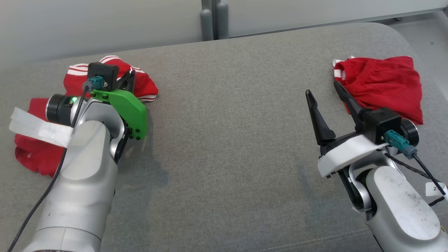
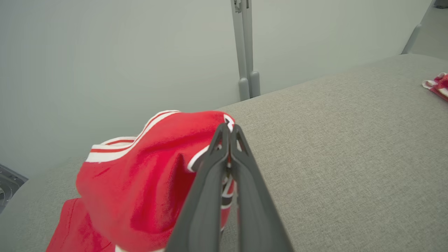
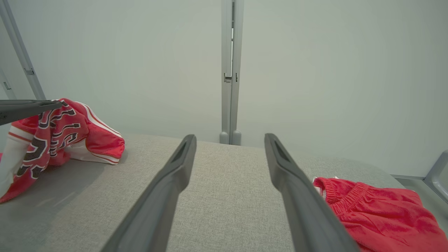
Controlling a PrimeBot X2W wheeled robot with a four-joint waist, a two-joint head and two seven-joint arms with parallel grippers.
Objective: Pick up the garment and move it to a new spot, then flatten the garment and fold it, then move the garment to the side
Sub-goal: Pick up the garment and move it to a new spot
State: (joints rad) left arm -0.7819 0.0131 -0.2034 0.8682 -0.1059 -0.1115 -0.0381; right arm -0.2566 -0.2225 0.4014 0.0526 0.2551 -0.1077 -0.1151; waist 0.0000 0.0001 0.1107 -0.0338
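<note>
Mid-pickup, with left jaws clamped on an edge of the red jersey (image 1: 143, 87) at the far left of the grey cushion (image 1: 227, 122) and right jaws apart, empty, near the red shorts (image 1: 385, 84); next, likely lift clear and carry toward the bare middle.

the left arm (image 1: 87, 157) hides the middle of the red jersey (image 1: 145, 87).

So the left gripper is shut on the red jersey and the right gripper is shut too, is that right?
Not quite. The left gripper is shut on the red jersey, but the right gripper is open and holds nothing. The right wrist view shows its fingers spread wide apart.
</note>
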